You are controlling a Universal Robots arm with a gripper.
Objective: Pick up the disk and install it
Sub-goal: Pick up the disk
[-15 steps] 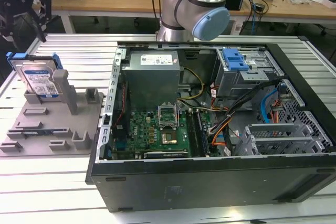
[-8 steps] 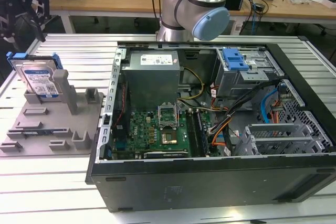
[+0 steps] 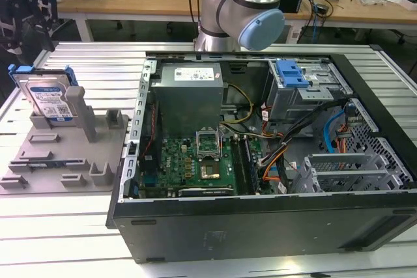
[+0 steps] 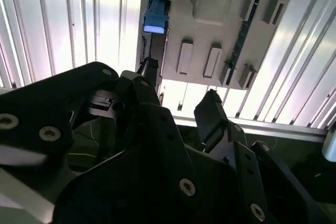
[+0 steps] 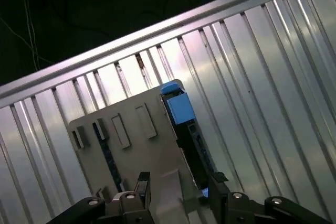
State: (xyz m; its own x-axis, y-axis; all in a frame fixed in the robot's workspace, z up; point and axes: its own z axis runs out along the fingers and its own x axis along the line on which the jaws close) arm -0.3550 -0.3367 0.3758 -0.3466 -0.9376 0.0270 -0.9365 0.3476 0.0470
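Note:
The disk [image 3: 49, 99], a silver-grey drive with a blue-and-white label in a blue carrier, stands on edge in a grey holder [image 3: 58, 154] at the exterior view's left. In both wrist views I see it edge-on from above, with a blue end tab and a dark body: disk [image 4: 156, 17], disk [image 5: 179, 107]. My gripper [image 4: 178, 95] hangs well above the holder [image 4: 220, 24], open, with nothing between its black fingers. In the first wrist view the gripper [image 5: 179, 183] sits over the holder [image 5: 131, 156], the disk just beside one fingertip's line.
An open computer case [image 3: 260, 219] lies on the slatted metal table [image 3: 58, 239], holding a motherboard, cables and a grey drive cage with a blue latch [image 3: 291, 73]. The arm's base [image 3: 241, 4] rises behind the case. Desks with clutter stand beyond.

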